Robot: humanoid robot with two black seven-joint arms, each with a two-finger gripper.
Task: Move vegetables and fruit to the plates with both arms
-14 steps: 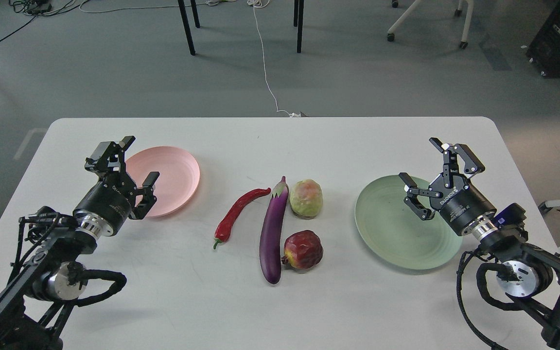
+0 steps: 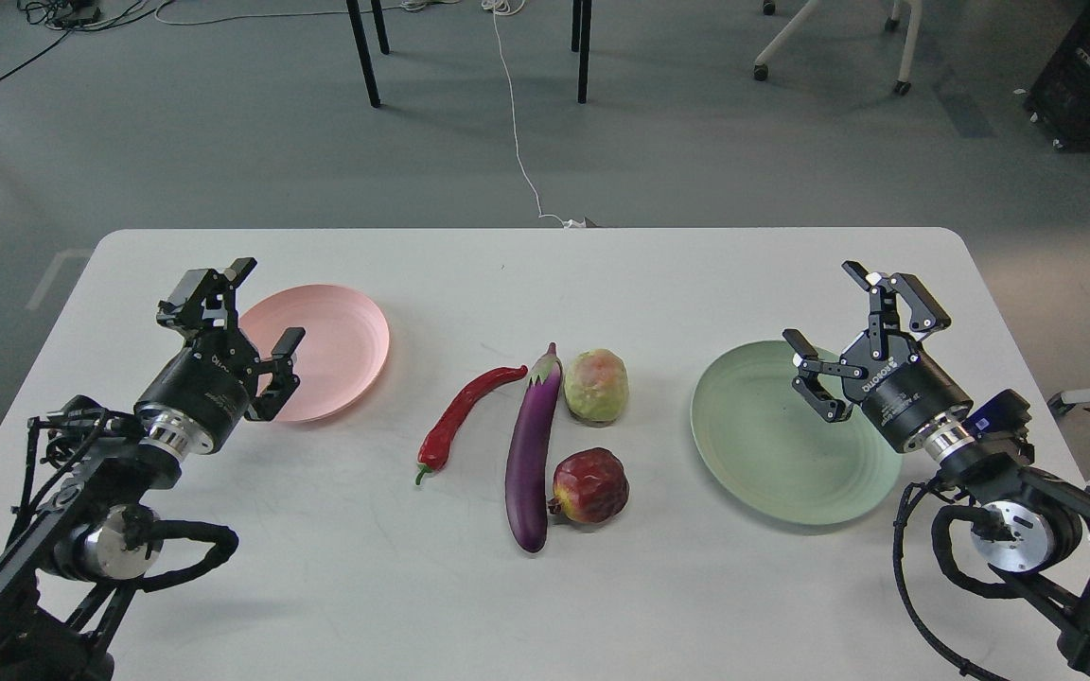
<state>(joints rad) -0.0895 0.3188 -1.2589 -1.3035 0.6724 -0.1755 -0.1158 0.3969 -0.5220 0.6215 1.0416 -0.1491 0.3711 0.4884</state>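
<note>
On the white table, a red chili pepper (image 2: pixel 463 414), a purple eggplant (image 2: pixel 532 449), a pale green fruit blushed pink (image 2: pixel 596 385) and a red pomegranate (image 2: pixel 589 486) lie together in the middle. A pale pink plate (image 2: pixel 337 350) is at the left and a pale green plate (image 2: pixel 782 437) at the right; both are bare. My left gripper (image 2: pixel 266 307) is open and empty over the pink plate's left edge. My right gripper (image 2: pixel 827 306) is open and empty over the green plate's right part.
The table (image 2: pixel 526 274) has rounded far corners; beyond its far edge is grey floor with a white cable (image 2: pixel 517 142), black table legs (image 2: pixel 363 52) and chair bases. The arms' thick links and cables sit at the near left and near right corners.
</note>
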